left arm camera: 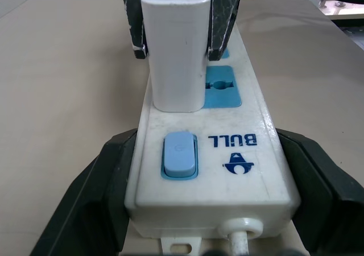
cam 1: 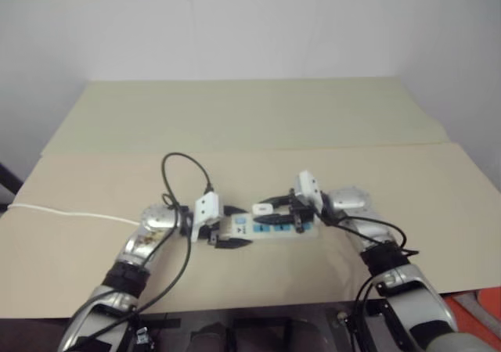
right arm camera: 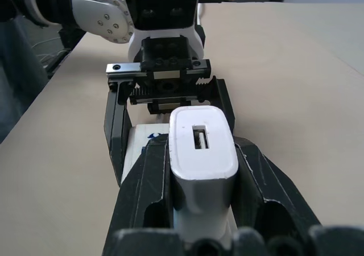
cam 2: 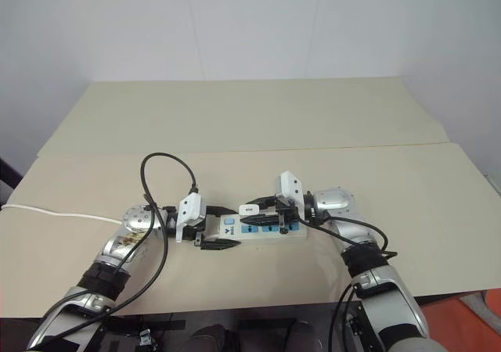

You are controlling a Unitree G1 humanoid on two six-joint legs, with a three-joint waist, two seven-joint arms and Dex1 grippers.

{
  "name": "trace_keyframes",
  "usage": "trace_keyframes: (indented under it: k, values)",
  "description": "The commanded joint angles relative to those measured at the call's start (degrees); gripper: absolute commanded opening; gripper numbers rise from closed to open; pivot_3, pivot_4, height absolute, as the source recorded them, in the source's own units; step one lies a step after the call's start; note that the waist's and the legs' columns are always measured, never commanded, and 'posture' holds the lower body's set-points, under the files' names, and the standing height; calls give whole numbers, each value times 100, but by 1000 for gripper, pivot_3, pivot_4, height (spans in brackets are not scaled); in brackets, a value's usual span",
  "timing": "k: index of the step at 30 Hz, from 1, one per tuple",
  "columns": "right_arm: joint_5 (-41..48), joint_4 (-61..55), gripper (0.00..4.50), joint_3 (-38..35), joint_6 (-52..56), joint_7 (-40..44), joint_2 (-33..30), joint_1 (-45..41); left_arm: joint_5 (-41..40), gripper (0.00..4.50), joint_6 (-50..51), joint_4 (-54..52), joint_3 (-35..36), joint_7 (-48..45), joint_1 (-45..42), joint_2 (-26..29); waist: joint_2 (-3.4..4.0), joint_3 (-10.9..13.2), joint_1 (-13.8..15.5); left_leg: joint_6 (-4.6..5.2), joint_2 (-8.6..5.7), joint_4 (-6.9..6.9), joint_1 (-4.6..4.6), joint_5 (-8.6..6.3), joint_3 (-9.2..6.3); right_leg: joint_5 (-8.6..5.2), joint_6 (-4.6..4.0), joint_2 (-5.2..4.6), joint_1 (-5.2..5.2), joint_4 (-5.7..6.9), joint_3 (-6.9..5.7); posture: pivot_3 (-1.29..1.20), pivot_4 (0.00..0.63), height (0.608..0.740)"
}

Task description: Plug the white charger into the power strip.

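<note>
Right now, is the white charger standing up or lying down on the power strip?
Standing up. The white charger rises straight from the power strip, base against its top, beside the switch.

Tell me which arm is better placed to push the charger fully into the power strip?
Right: the right gripper already clamps the charger standing on the power strip. The left gripper straddles the strip's switch end.

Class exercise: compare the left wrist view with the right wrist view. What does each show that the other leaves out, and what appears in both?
Left wrist view alone: the power strip's blue switch, its BULL logo, an empty blue socket, and the cord leaving its end.

Right wrist view alone: the left end effector seen from the front, straddling the strip.

Both: the slot in the white charger's end face, and the charger clamped by the right end effector, standing on the strip.
</note>
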Motion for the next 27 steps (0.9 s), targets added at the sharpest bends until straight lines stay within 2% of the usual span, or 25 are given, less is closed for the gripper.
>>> trace_keyframes:
  k: [1, 10, 27]
  values:
    - [-456, 836, 1110, -143, -5, -7, -596, 204, 92, 3287, 6, 20, 158, -83, 152, 320, 0, 0, 16, 0, 1, 0, 1, 0, 0, 0, 0, 0, 1, 0, 0, 0, 150, 740]
    - [-261, 346, 1110, 22, 486, -233, 147, -114, 85, 3287, 14, 92, 115, -56, 41, 334, 0, -1, -30, -7, 5, -4, 7, 3, 0, -1, -7, 1, -3, 4, 2, 0, 150, 740]
    - [-350, 303, 1110, -55, 434, -253, -22, 129, 92, 3287, -7, 147, 118, -64, -11, 324, 0, -2, -53, -10, 5, -12, 16, 5, 0, -2, -8, -1, 0, 3, 2, 0, 150, 740]
